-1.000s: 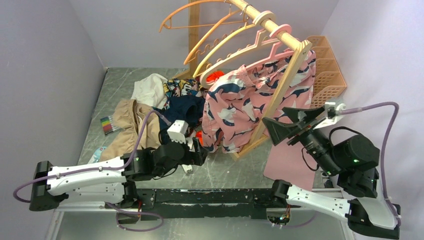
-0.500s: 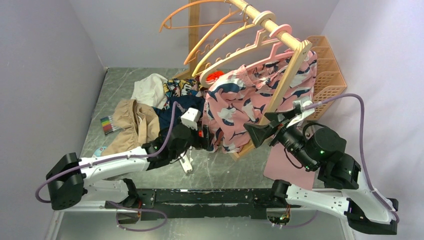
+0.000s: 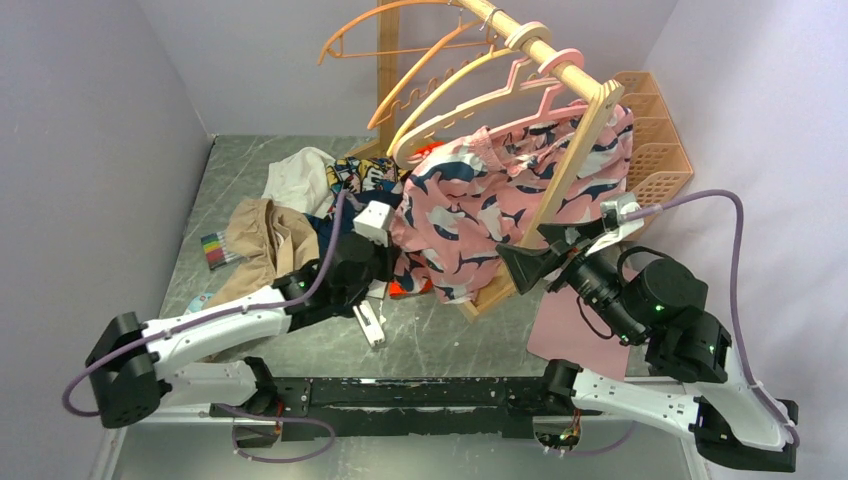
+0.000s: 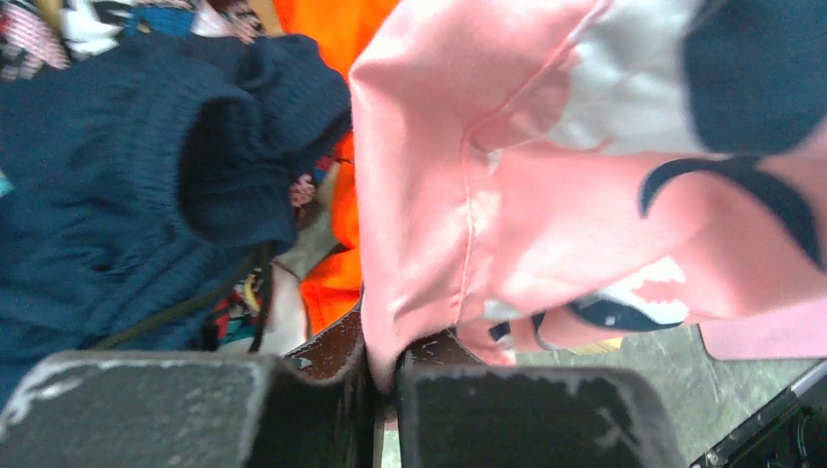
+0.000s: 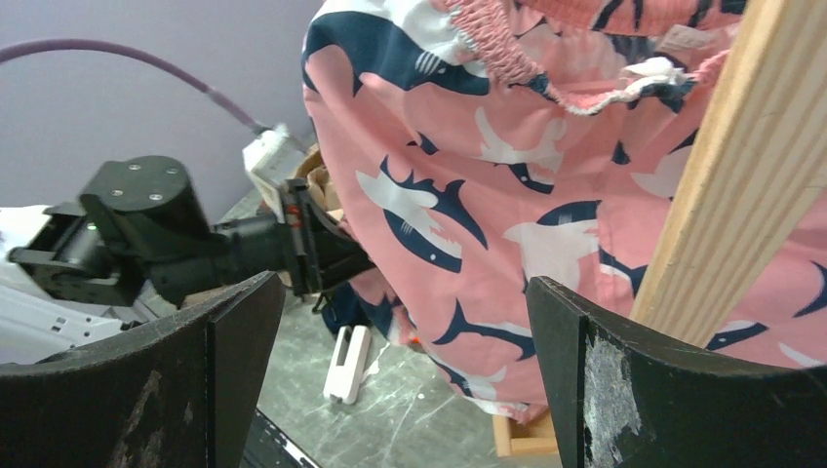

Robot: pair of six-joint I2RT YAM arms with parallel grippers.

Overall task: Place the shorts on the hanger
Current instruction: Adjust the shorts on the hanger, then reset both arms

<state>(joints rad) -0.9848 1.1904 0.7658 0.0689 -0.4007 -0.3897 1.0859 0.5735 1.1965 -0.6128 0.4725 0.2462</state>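
Observation:
The pink shorts (image 3: 500, 205) with navy and white sharks hang from the wooden rack, their gathered waistband up by the pink hanger (image 3: 515, 78) on the rail. My left gripper (image 3: 392, 262) is shut on the shorts' lower left hem. In the left wrist view a fold of pink cloth (image 4: 546, 195) is pinched between the two closed fingers of that gripper (image 4: 385, 361). My right gripper (image 3: 520, 262) stands open just right of the shorts' lower edge. Its wide jaws (image 5: 405, 322) frame the shorts (image 5: 507, 195) without touching them.
A slanted wooden rack leg (image 3: 560, 170) crosses in front of the shorts. Orange hangers (image 3: 400, 25) and a yellow hanger (image 3: 440, 95) share the rail. A navy garment (image 4: 117, 166), an orange-red garment (image 4: 332, 39), a tan garment (image 3: 255, 245), a white clip (image 3: 370, 322) and an orange basket (image 3: 655, 140) surround it.
My left gripper reached forward to the shorts' hem and shut on it, drawing the cloth leftward. The right arm swung in toward the shorts, still open.

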